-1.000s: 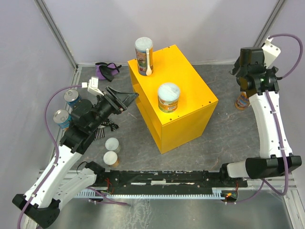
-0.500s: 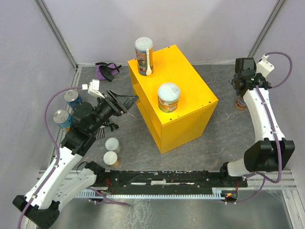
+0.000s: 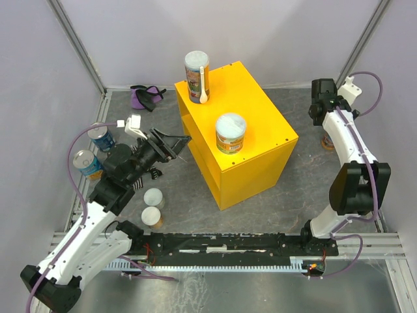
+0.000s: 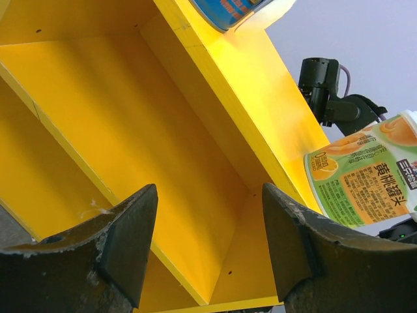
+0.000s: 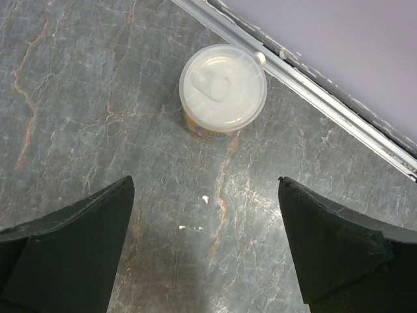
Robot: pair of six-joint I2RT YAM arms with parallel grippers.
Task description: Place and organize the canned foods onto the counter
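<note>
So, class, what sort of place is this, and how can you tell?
Probably a robot test cell, not a kitchen: the left arm and right arm are bolted at the table edge, with plain walls around and a yellow box as counter.

Left arm [image 3: 75, 242] and right arm [image 3: 352, 140]: white link shells, black joint housings. Purple cable [image 3: 70, 163] runs along each. White connector block [image 3: 133, 122] at the left wrist. Left end effector [image 4: 208, 251]: black wedge fingers [image 4: 130, 241], edges scuffed grey. Right end effector [image 5: 205, 251]: matte black fingers, cleaner. Black base rail [image 3: 221, 242] with white toothed strip.
</note>
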